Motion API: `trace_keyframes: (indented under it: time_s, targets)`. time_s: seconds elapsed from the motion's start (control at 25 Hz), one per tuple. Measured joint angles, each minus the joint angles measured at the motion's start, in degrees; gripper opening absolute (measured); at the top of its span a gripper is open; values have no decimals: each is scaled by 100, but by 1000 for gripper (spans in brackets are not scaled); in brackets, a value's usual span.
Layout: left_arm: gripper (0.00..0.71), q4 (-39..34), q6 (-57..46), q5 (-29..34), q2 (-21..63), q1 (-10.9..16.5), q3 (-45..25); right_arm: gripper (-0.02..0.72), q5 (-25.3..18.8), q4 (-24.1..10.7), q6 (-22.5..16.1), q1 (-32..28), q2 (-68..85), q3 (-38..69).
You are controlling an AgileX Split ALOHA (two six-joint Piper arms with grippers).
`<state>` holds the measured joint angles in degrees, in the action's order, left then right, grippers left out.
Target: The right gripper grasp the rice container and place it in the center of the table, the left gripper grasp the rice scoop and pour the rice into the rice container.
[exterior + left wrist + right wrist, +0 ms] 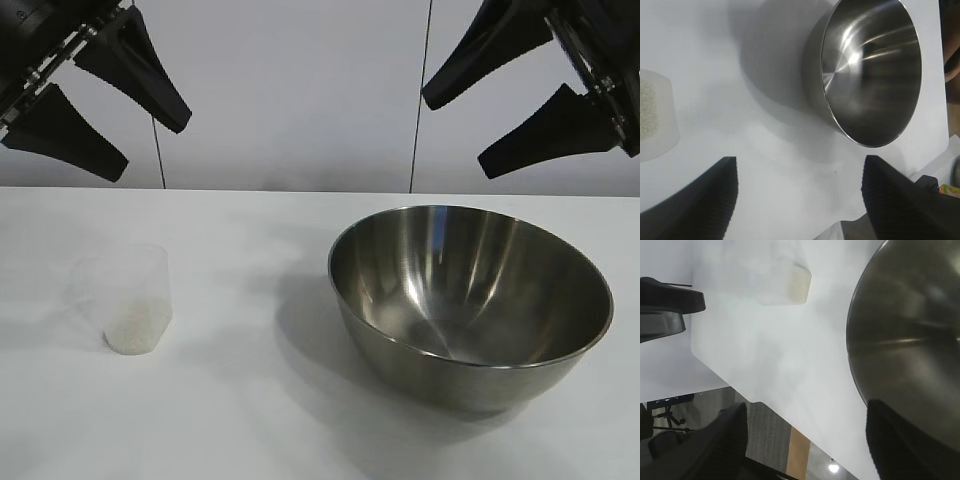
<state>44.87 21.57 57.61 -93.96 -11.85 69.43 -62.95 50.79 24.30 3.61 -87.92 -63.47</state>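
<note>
The rice container (470,300), a wide shiny steel bowl, stands empty on the right half of the white table (260,420). The rice scoop (125,300), a small clear plastic cup, stands upright at the left with white rice (135,332) in its bottom. My left gripper (150,150) hangs open high above the scoop, touching nothing. My right gripper (457,135) hangs open high above the bowl's far rim, also empty. The left wrist view shows the bowl (870,70) and the scoop (655,125) beyond the open left gripper (799,167). The right wrist view shows the bowl (910,340) and the scoop (785,285) past the open right gripper (805,412).
A pale wall with two vertical seams (425,90) rises behind the table. Bare tabletop lies between scoop and bowl. The table's edge (790,420) shows in the right wrist view, with floor beyond it.
</note>
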Motion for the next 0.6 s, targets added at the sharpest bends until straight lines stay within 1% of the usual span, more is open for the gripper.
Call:
trace_keyframes:
  time_s: [0.28,0.36,0.44,0.48,0.56,0.6]
  targets:
    - [507,0,0,0,0,0,0,465,0,0,0,0,0,0]
    - [507,0,0,0,0,0,0,465,-33,-77,6,0,0,0]
    - [507,0,0,0,0,0,0,465,-124,-321,19,0,0,-15]
    - [507,0,0,0,0,0,0,465,-189,-541,12,0,0,-61]
    - [507,0,0,0,0,0,0,465,-396,-1182,-147,0,0,-250]
    - [507,0,0,0,0,0,0,465,-492,-1512,-300,0,0,-401]
